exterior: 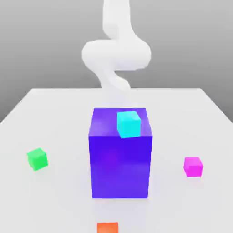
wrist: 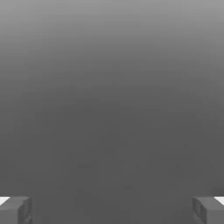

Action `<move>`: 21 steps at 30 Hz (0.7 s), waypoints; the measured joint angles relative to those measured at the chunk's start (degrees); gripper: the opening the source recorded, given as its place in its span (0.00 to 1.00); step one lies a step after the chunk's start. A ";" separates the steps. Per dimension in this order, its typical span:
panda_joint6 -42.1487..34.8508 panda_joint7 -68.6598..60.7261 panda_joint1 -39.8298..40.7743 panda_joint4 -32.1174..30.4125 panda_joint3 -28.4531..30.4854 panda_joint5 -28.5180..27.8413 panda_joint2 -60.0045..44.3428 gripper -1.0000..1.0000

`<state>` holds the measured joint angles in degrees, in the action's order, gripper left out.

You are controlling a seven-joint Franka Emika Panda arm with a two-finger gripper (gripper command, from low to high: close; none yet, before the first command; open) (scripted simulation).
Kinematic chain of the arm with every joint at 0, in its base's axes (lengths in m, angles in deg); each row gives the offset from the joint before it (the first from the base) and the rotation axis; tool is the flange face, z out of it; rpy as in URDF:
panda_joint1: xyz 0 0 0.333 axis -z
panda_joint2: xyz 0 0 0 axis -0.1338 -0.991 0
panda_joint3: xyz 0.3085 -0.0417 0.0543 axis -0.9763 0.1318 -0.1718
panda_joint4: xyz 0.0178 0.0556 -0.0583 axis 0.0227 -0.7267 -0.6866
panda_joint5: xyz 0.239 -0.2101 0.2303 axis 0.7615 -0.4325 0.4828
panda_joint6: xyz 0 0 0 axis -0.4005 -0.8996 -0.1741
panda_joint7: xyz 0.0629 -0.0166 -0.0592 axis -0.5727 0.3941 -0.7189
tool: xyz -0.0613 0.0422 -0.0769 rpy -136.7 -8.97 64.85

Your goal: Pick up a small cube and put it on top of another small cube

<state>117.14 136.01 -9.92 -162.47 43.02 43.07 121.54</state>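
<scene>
The small magenta cube [exterior: 193, 166] rests on the white table [exterior: 54, 113] at the exterior view's right. At the exterior view's left, about the same distance from the front edge, sits the small green cube [exterior: 37, 159]. My white arm [exterior: 116, 54] rises behind the big blue-purple cube, far from both small cubes. In the hand view my gripper [wrist: 112, 211] is open: its grey fingertips [wrist: 15, 210] stand far apart with nothing between them, and only a plain grey surface lies ahead.
A big blue-purple cube [exterior: 120, 159] stands mid-table between the two small cubes. A cyan cube [exterior: 129, 124] shows at its top front edge. An orange cube [exterior: 108, 227] lies at the near edge of the exterior view.
</scene>
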 joint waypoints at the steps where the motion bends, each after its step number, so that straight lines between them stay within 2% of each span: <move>1: 1.23 0.79 -0.97 -1.17 -0.60 1.19 -1.90 0.50; 7: 7.96 5.86 -6.11 -7.69 -5.58 7.03 -12.45 0.50; 13: 14.72 12.58 -10.35 -14.12 -12.63 10.43 -22.71 0.50; 17: 19.53 18.99 -12.44 -18.51 -17.97 10.07 -29.61 0.50; 21: 24.62 28.54 -14.11 -23.03 -22.67 5.28 -36.75 0.50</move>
<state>141.76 164.56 -24.03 -185.49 20.36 48.35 84.79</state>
